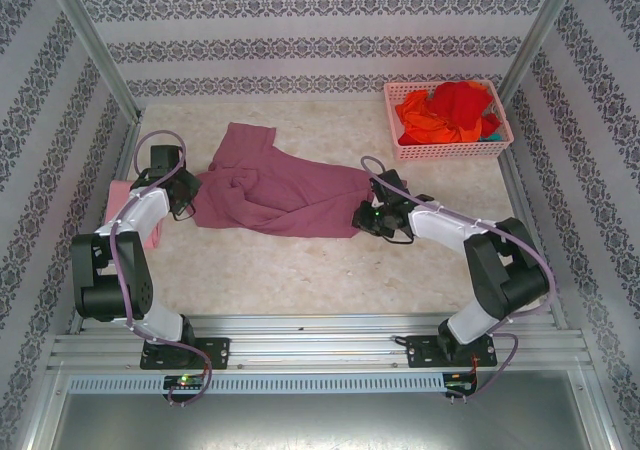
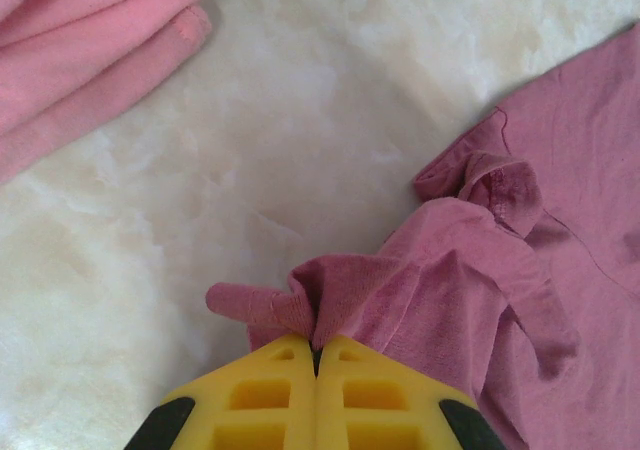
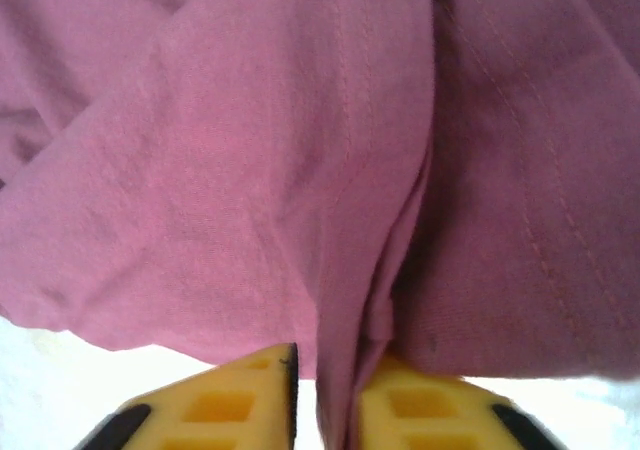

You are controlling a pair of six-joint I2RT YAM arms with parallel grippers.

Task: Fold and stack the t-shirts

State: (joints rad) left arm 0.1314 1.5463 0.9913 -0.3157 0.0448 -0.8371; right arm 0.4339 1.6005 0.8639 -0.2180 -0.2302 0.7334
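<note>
A dusty mauve-maroon t-shirt (image 1: pixel 270 185) lies crumpled across the middle of the table. My left gripper (image 1: pixel 190 192) is at its left edge. In the left wrist view that gripper (image 2: pixel 316 346) is shut on a bunched fold of the mauve t-shirt (image 2: pixel 500 270). My right gripper (image 1: pixel 362 216) is at the shirt's right edge. Seen from the right wrist, this gripper (image 3: pixel 328 370) stands narrowly open around a hanging fold of the mauve t-shirt (image 3: pixel 250 150), with a sliver of table showing beside the cloth. A folded light pink t-shirt (image 2: pixel 80 40) lies at the left, by the left arm (image 1: pixel 120 192).
A pink lattice basket (image 1: pixel 447 151) at the back right holds red (image 1: pixel 458 103) and orange (image 1: pixel 415 120) t-shirts. Metal frame posts and patterned walls enclose the table. Bare marble-look tabletop (image 1: pixel 300 275) stretches in front of the shirt.
</note>
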